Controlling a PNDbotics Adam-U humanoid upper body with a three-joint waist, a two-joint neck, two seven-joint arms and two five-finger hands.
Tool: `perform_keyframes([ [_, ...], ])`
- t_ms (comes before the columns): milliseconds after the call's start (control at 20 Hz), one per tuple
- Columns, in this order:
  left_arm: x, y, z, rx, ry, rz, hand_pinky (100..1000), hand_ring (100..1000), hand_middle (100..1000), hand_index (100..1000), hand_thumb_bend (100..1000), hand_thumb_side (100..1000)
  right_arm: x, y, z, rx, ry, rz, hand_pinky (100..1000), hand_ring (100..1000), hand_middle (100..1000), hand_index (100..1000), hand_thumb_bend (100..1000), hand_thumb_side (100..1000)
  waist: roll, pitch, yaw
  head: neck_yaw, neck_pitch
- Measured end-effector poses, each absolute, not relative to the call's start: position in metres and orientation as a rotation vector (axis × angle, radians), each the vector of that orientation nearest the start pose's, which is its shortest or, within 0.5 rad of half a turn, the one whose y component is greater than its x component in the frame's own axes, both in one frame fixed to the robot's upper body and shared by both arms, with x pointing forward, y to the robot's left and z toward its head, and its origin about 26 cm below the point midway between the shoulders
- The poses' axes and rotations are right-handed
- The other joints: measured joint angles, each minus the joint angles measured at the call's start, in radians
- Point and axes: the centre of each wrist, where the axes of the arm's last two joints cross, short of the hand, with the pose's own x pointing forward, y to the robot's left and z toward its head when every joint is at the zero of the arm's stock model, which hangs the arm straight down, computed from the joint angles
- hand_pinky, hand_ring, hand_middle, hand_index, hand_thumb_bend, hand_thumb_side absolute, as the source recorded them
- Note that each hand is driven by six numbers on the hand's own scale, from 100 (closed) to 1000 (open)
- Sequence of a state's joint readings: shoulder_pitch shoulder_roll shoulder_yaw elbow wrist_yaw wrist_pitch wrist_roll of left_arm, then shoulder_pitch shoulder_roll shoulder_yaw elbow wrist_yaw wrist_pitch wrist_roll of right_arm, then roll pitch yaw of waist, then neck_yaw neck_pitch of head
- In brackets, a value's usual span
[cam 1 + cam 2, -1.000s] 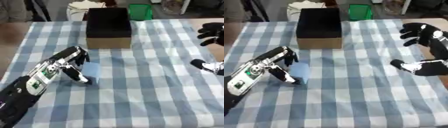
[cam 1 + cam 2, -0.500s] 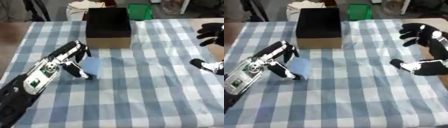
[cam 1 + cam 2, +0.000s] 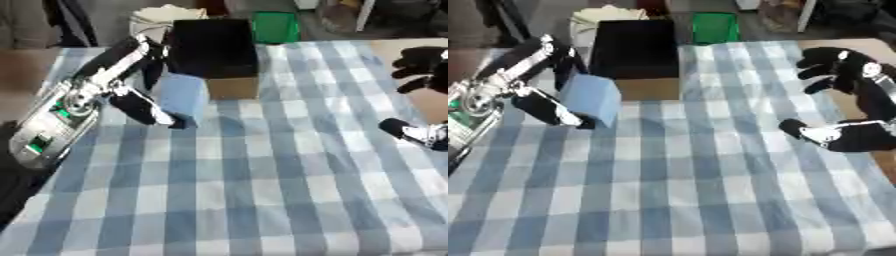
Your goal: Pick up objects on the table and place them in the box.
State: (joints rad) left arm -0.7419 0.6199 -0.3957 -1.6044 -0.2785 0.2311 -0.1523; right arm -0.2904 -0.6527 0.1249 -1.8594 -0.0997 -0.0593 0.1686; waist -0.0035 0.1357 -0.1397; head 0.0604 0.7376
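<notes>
Over the checked tablecloth (image 3: 262, 175), the left hand (image 3: 131, 75) pinches a blue block (image 3: 181, 97).

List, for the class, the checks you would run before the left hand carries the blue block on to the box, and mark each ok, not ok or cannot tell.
1. Blue block held by the left hand, fingers behind it and thumb in front: ok.
2. Block lifted off the checked tablecloth: ok; its lower edge is well clear of the cloth.
3. Box open at the top: ok, dark inside.
4. Block over the opening: not ok; it is beside the box's front left corner.
5. Right hand away from the path: ok, it is at the table's right edge, fingers relaxed.
</notes>
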Motion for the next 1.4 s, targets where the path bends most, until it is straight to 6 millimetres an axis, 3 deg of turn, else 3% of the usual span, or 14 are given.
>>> perform_keyframes([
  [350,0.431,0.219,0.24,0.738,-1.805,-0.965,405,316,266,408,695,100,0.316,-0.291,0.187,-0.098,-2.01,0.893,674,774,754,869,574,100,-0.003,-0.002,-0.043,0.013,-0.011],
  [800,0.482,0.227,0.21,0.911,-1.73,-0.709,404,337,296,435,702,100,0.319,-0.278,0.189,-0.027,-2.006,0.943,673,774,753,869,571,100,0.002,0.003,-0.106,0.036,-0.036],
  [900,0.489,0.231,0.201,0.949,-1.705,-0.649,413,360,327,464,746,100,0.319,-0.276,0.189,-0.017,-2.005,0.954,673,774,753,869,569,100,0.003,0.006,-0.117,0.041,-0.043],
  [1000,0.494,0.235,0.192,0.986,-1.678,-0.602,432,412,383,514,843,101,0.319,-0.275,0.189,-0.007,-2.0,0.961,673,774,753,869,568,100,0.006,0.007,-0.13,0.045,-0.045],
  [1050,0.495,0.236,0.188,1.002,-1.668,-0.586,464,474,460,585,937,200,0.319,-0.274,0.188,-0.003,-1.999,0.963,673,774,753,869,568,100,0.007,0.007,-0.134,0.047,-0.046],
  [1150,0.497,0.238,0.182,1.022,-1.651,-0.573,518,551,557,692,1000,231,0.319,-0.273,0.188,0.005,-1.998,0.964,673,774,752,869,568,100,0.007,0.008,-0.138,0.048,-0.052],
  [1200,0.498,0.24,0.179,1.028,-1.644,-0.576,537,577,591,724,1000,230,0.319,-0.273,0.188,0.007,-1.998,0.964,673,774,752,869,567,100,0.007,0.008,-0.138,0.049,-0.053],
  [1250,0.498,0.24,0.178,1.033,-1.639,-0.582,585,646,684,786,1000,207,0.319,-0.273,0.188,0.009,-1.998,0.964,673,774,752,869,567,100,0.007,0.009,-0.138,0.049,-0.053],
  [1400,0.498,0.241,0.177,1.027,-1.641,-0.613,637,729,773,839,1000,224,0.319,-0.272,0.188,0.01,-1.998,0.964,673,774,752,869,567,100,0.007,0.01,-0.134,0.049,-0.053],
])
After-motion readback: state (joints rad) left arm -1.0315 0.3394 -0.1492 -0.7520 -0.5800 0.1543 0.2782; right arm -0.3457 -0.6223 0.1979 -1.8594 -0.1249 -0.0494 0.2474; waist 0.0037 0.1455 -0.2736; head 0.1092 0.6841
